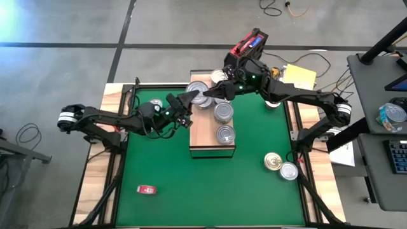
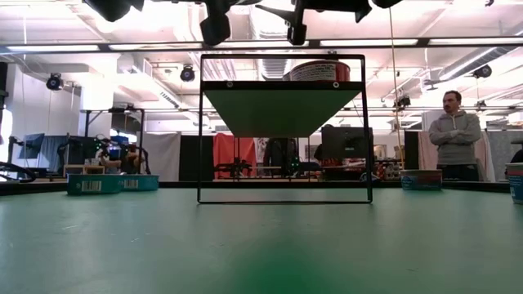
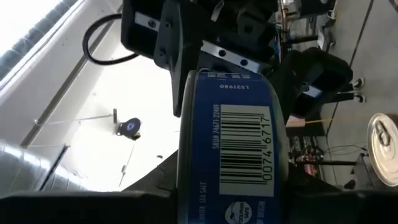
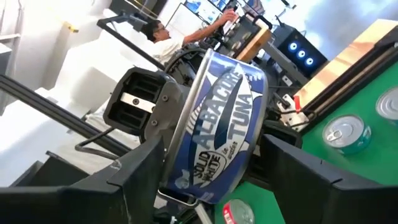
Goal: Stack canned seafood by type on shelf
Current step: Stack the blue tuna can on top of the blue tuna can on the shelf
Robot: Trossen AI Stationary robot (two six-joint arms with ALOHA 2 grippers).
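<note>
A blue-labelled tuna can (image 1: 202, 97) was held above the far end of the shelf (image 1: 212, 143) by the left gripper (image 1: 191, 98), the right gripper (image 1: 213, 93) closing on it from the opposite side. In the right wrist view the can (image 4: 214, 127) was seen between that arm's dark fingers (image 4: 292, 168), its label reading "ALBACORE TUNA" and "SOLID WHITE". In the left wrist view the same can (image 3: 233, 146) was seen gripped on edge, a barcode and the code "LS21980" showing on its side. Two silver-lidded cans (image 1: 223, 112) were stood in a row on the light-wood shelf, with another (image 1: 196, 86) at its far end. A gold-lidded can (image 1: 273, 161) and a silver one (image 1: 289, 171) were left touching on the green mat (image 1: 210, 191) near the right edge. A small red flat object (image 1: 147, 189) was seen lying near the mat's front left.
</note>
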